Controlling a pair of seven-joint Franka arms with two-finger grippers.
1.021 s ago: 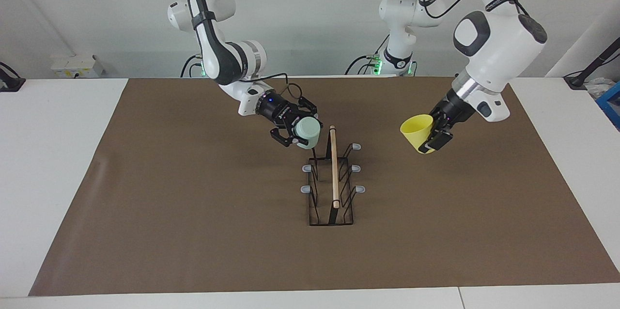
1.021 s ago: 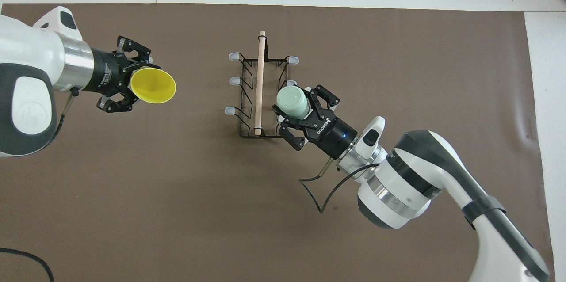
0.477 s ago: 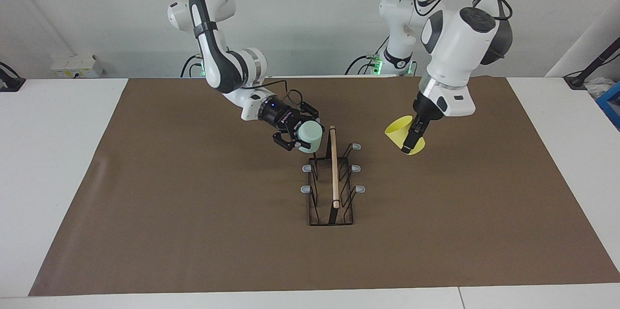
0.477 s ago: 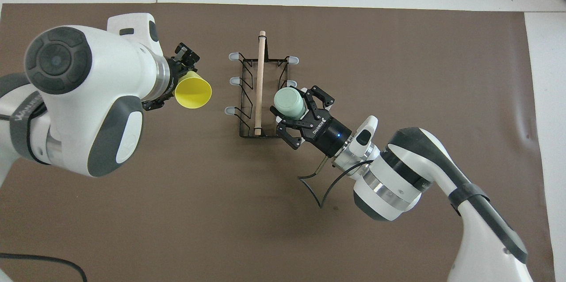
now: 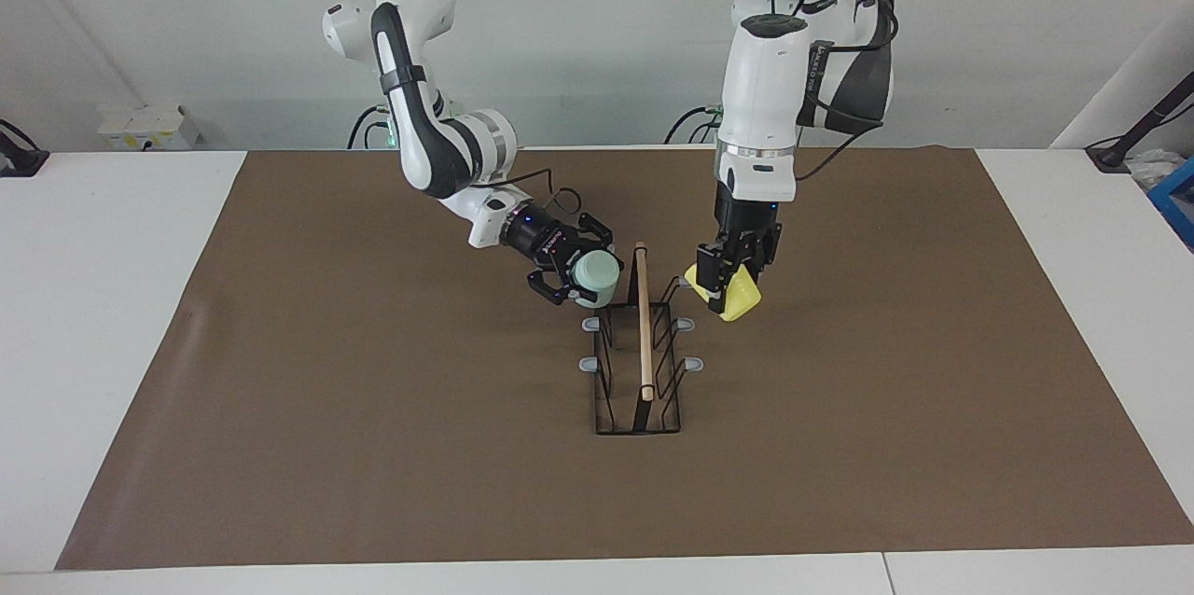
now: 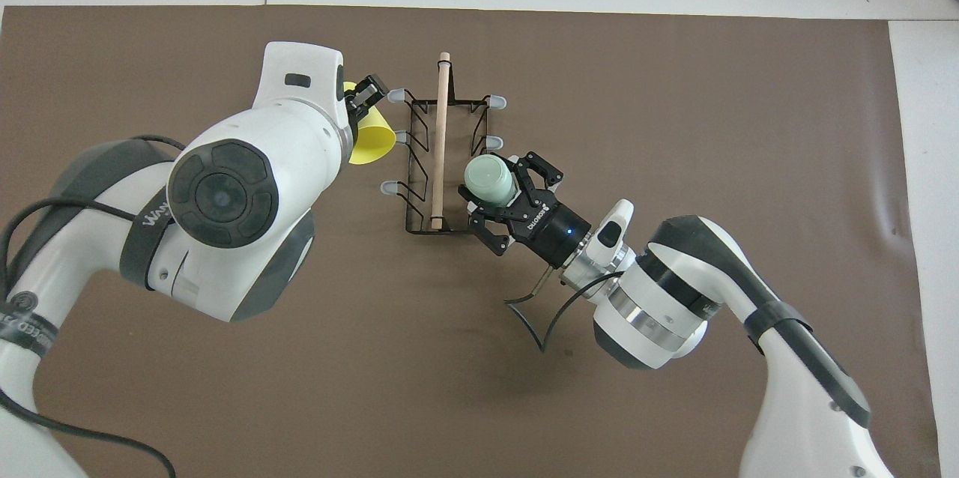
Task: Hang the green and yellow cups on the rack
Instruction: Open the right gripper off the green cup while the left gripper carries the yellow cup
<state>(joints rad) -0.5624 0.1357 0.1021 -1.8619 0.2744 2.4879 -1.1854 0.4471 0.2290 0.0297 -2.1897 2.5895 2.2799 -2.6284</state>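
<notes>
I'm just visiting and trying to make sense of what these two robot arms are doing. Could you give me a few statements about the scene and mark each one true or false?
1. The right gripper holds the green cup. True.
2. The yellow cup stands on the table. False: the left gripper holds it in the air beside the rack.
3. A wooden rod runs along the top of the rack. True.
4. Both cups already hang on the rack's prongs. False: each is in a gripper's fingers, and the prongs in view are bare.
5. The rack lies tipped on its side. False: it stands upright on the brown mat.
</notes>
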